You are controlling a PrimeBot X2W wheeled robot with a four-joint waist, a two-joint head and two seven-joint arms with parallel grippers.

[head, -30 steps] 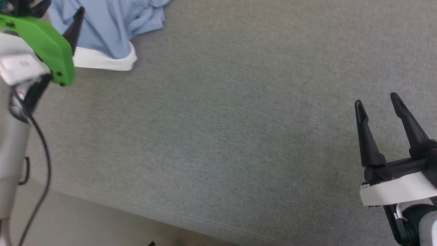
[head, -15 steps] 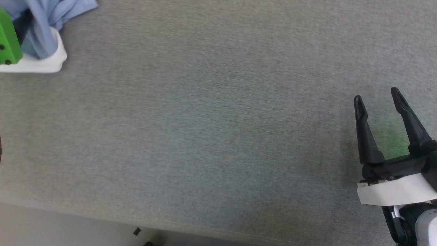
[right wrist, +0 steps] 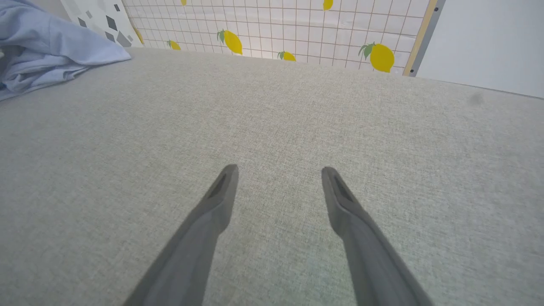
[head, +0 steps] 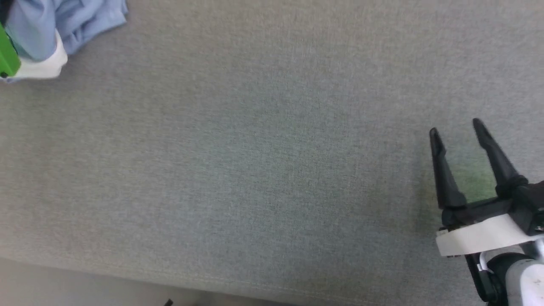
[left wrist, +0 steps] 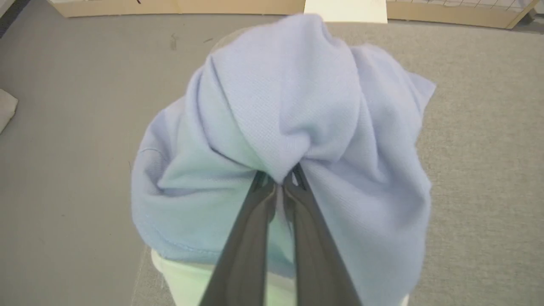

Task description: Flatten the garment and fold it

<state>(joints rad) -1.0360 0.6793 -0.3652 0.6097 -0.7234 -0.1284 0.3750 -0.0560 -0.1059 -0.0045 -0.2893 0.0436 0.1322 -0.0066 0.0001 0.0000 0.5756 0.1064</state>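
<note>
Where it stood open before, left claw [left wrist: 278,180] now pinches the garment [left wrist: 297,106].

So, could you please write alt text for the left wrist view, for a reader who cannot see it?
The left gripper, its two dark fingers shut, pinches a fold of the light blue garment, which bunches in a crumpled heap around the fingertips. A grey fabric surface lies beneath and around it.
</note>
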